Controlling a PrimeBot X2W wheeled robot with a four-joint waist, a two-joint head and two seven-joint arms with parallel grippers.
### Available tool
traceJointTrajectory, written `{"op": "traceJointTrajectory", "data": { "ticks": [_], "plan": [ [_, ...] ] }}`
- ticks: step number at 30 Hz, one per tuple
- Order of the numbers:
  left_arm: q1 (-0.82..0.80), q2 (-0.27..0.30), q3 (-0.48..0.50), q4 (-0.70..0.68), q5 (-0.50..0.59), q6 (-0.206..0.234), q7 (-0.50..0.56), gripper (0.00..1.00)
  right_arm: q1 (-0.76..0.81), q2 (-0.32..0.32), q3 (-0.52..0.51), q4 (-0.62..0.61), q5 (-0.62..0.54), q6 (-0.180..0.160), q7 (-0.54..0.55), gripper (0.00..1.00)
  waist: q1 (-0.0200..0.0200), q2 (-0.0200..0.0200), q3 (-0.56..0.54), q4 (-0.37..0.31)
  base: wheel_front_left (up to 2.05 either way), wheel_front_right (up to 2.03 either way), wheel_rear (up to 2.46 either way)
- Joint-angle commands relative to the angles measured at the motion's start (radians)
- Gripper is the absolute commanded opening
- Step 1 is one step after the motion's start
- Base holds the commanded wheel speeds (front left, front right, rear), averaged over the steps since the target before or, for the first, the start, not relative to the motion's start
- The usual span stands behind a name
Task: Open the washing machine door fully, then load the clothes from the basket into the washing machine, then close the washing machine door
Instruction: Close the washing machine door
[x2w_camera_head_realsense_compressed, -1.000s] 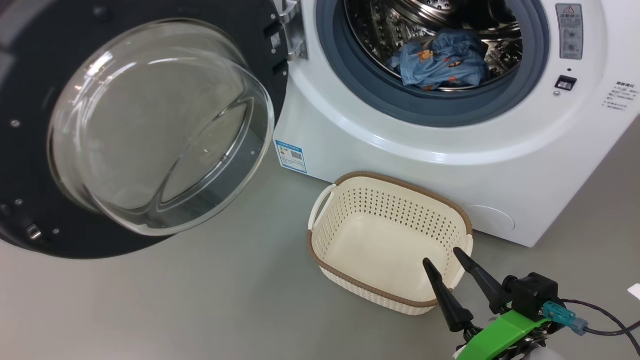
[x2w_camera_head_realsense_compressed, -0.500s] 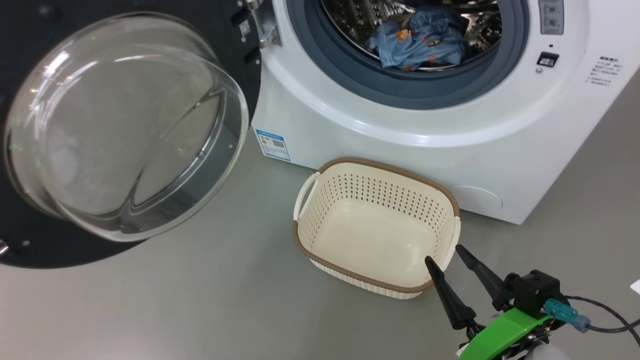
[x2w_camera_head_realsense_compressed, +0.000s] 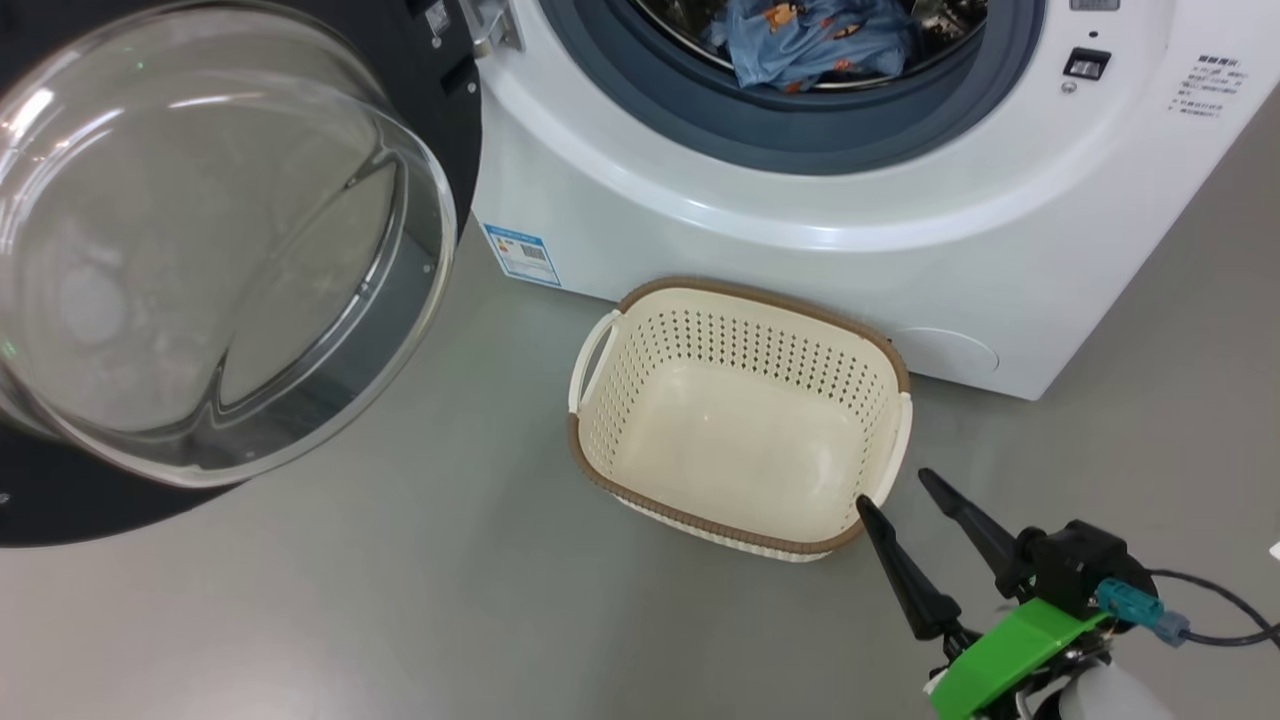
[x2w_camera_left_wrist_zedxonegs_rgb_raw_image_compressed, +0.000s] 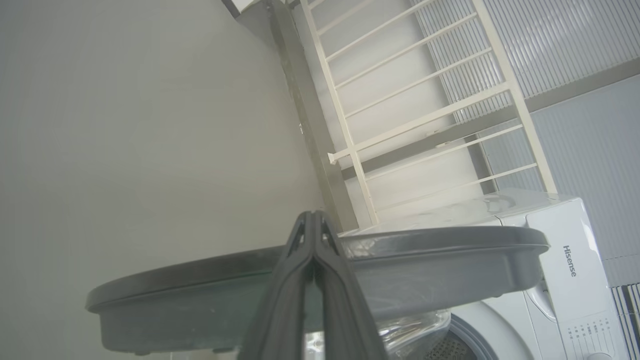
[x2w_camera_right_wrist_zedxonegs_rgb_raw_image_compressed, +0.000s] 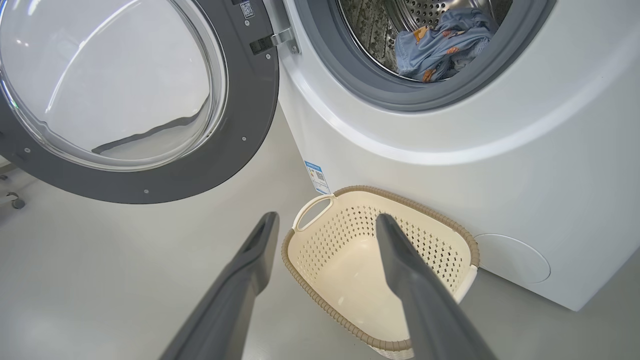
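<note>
Grey floor (x2w_camera_head_realsense_compressed: 400, 620); white slatted rack (x2w_camera_left_wrist_zedxonegs_rgb_raw_image_compressed: 420, 122) before ribbed wall panel (x2w_camera_left_wrist_zedxonegs_rgb_raw_image_compressed: 550, 40); small caster (x2w_camera_right_wrist_zedxonegs_rgb_raw_image_compressed: 17, 202) at floor's left edge.

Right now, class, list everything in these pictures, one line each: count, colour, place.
washing machine: one, white, behind the basket.
washing machine door: one, black rim, clear glass, swung open on the left.
clothes: one heap, light blue, in the drum.
basket: one, cream, brown rim, on the floor.
label sticker: one, blue, machine's lower front.
rack: one, white, beyond the machine.
right fingers: two, dark, apart, beside the basket.
left fingers: two, dark, together, near the door's rim.
</note>
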Motion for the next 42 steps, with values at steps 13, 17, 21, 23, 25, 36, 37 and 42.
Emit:
{"op": "traceJointTrajectory", "data": {
  "ticks": [13, 17, 21, 23, 25, 36, 37, 42],
  "plan": [
    [-0.022, 0.031, 0.004, -0.049, 0.024, -0.003, 0.062, 0.00, -0.056, -0.009, 0.025, -0.028, -0.009, 0.002, -0.005, 1.00, 0.0000, 0.0000, 0.031, -0.004, 0.00, 0.00, 0.00],
    [-0.013, 0.028, -0.019, -0.065, 0.030, -0.003, 0.109, 0.00, -0.056, -0.003, 0.021, -0.025, -0.009, 0.002, -0.005, 1.00, 0.0000, 0.0000, 0.025, 0.001, 0.00, 0.00, 0.00],
    [0.005, 0.021, -0.037, -0.101, 0.035, -0.003, 0.141, 0.00, -0.051, 0.006, 0.012, -0.022, -0.009, 0.002, -0.005, 1.00, 0.0000, 0.0000, 0.011, 0.008, 0.00, 0.00, 0.00],
    [0.022, 0.017, -0.051, -0.128, 0.037, -0.003, 0.171, 0.00, -0.044, 0.013, 0.007, -0.019, -0.009, 0.002, -0.005, 1.00, 0.0000, 0.0000, -0.002, 0.014, 0.00, 0.00, 0.00],
    [0.037, 0.011, -0.056, -0.150, 0.033, -0.003, 0.193, 0.00, -0.038, 0.018, 0.006, -0.019, -0.008, 0.002, -0.005, 1.00, 0.0000, 0.0000, -0.012, 0.017, 0.00, 0.00, 0.00],
    [0.131, 0.002, -0.093, -0.300, 0.036, -0.003, 0.288, 0.00, 0.003, 0.033, 0.002, -0.015, 0.004, 0.002, -0.005, 1.00, 0.0000, 0.0000, -0.083, 0.022, 0.00, 0.00, 0.00],
    [0.138, 0.000, -0.096, -0.316, 0.032, -0.003, 0.300, 0.00, 0.007, 0.034, 0.001, -0.015, 0.004, 0.002, -0.005, 1.00, 0.0000, 0.0000, -0.089, 0.022, 0.00, 0.00, 0.00],
    [0.178, 0.003, -0.114, -0.398, 0.025, -0.003, 0.364, 0.00, 0.027, 0.041, -0.005, -0.016, 0.008, 0.002, -0.005, 1.00, 0.0000, 0.0000, -0.119, 0.020, 0.00, 0.00, 0.00]
  ]
}}
